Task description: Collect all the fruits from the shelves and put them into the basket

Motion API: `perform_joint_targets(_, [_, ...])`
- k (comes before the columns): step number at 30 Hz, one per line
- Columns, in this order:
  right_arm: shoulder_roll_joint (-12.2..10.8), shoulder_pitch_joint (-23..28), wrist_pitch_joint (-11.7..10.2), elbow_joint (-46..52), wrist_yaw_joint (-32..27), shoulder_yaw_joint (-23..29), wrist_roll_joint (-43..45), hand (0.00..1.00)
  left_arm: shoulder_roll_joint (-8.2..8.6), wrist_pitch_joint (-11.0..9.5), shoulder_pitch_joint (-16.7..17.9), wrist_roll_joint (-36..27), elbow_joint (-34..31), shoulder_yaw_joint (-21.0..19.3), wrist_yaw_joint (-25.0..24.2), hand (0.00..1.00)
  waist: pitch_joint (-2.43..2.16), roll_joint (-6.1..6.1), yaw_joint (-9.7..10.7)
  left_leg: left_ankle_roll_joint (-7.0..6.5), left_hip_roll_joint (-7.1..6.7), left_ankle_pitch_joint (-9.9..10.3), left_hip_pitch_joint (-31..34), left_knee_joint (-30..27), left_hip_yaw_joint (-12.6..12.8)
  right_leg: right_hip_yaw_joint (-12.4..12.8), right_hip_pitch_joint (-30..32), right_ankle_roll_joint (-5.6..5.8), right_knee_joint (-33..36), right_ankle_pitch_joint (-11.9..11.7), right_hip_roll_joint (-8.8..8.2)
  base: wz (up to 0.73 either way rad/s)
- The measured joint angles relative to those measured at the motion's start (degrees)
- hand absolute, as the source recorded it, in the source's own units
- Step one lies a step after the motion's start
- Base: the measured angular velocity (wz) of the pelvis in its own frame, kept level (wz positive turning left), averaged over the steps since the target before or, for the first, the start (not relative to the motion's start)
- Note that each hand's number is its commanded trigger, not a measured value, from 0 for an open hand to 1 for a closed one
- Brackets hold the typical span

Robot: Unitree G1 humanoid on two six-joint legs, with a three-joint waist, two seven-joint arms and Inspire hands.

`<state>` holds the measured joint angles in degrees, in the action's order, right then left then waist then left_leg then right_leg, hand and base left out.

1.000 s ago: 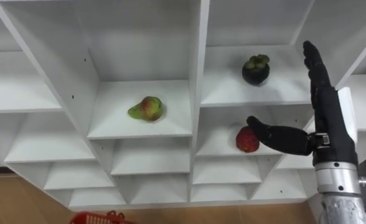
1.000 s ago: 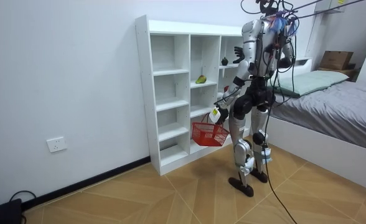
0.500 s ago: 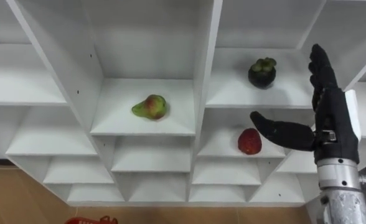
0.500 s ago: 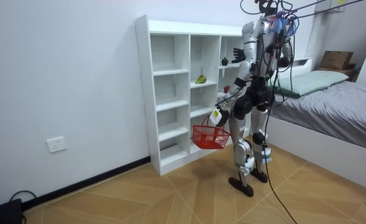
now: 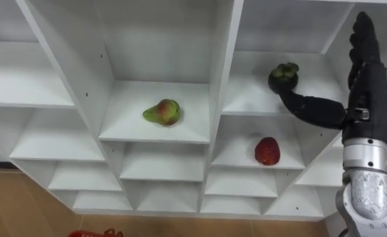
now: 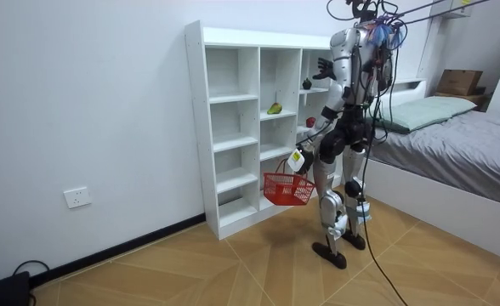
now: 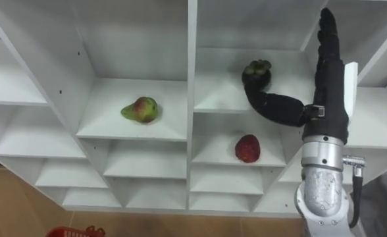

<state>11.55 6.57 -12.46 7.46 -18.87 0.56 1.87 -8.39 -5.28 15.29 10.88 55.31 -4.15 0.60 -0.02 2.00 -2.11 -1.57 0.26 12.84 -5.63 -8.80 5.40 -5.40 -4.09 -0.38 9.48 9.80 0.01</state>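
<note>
Now higher, robot hand (image 5: 368, 85) at mangosteen (image 5: 283, 76)

White closet (image 5: 224, 66), green-red pear (image 5: 162, 112), red strawberry (image 5: 267, 151) (dark purple mangosteen (image 5: 283, 77)), red basket (image 6: 287, 189).

A grey-covered bed (image 6: 464, 143) stands at the room view's right, a brown cardboard box (image 6: 459, 82) behind it; a white wall socket (image 6: 77, 197) sits low on the wall.

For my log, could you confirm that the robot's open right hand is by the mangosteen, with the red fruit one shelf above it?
Not quite: the left eye view shows the red fruit one shelf below the mangosteen; the open right hand is indeed by it.
</note>
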Motion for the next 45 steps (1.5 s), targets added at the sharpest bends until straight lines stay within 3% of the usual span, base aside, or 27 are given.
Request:
perform_joint_targets(8, [0.1,-1.7,2.0,-2.8,1.2,0.2,-3.9,0.0,0.04,1.5,0.0,0.1,0.0,-0.1,0.9,1.0,0.16,-0.22,0.1,-0.03,-0.04,0.0,0.0,-0.4,-0.3,-0.2,-0.6,0.0,0.0,0.0,-0.1,0.01])
perform_joint_targets(13, [0.3,-1.9,2.2,-3.7,1.6,0.2,-4.1,0.0,0.14,2.6,-0.1,0.0,-0.2,-0.1,1.1,1.0,0.22,-0.42,0.1,-0.02,-0.03,0.0,-0.1,-0.6,-0.6,-0.5,-0.8,-0.01,0.0,0.0,-0.12,0.04])
perform_joint_targets(17, [1.1,-3.2,3.8,-5.9,1.6,0.1,-5.6,0.0,0.8,3.4,0.0,-0.1,-0.2,0.0,1.0,1.0,0.27,-0.49,0.0,-0.02,-0.09,0.0,0.0,-0.6,-1.0,-1.0,-0.9,0.0,0.1,0.0,-0.21,0.05])
perform_joint_targets(22, [1.1,-3.6,3.9,-7.0,2.0,0.1,-5.9,0.0,0.9,3.7,0.0,-0.1,-0.2,0.1,0.9,1.0,0.28,-0.52,-0.1,0.07,-0.11,-0.1,0.1,-0.7,-1.5,-1.5,-1.1,0.0,0.1,0.0,-0.19,0.05])
perform_joint_targets(34, [1.7,-7.4,5.1,-12.3,2.9,-1.8,-3.3,0.0,0.85,4.0,0.5,1.1,-2.4,-0.1,0.2,1.0,0.64,0.21,-2.8,-0.17,-0.25,-0.4,0.1,-0.9,-2.7,-2.8,-1.6,0.02,0.0,0.0,-0.75,0.05])
perform_joint_targets(38, [2.0,-9.4,5.2,-15.5,3.2,-1.8,-3.3,0.0,0.79,5.0,0.8,1.2,-2.5,-0.2,-0.2,1.0,0.34,0.77,-3.0,-0.22,-0.69,-0.5,0.0,-1.0,-3.2,-3.3,-2.0,0.02,0.0,0.0,-0.85,0.07])
perform_joint_targets(45, [2.0,-9.8,6.3,-16.3,4.8,-1.7,-3.3,0.0,0.62,5.6,1.1,1.2,-2.5,-0.3,-1.3,1.0,0.36,0.71,-3.0,-0.25,-0.69,-0.5,0.0,-1.0,-3.2,-3.4,-2.0,0.01,0.0,0.0,-0.86,0.0])
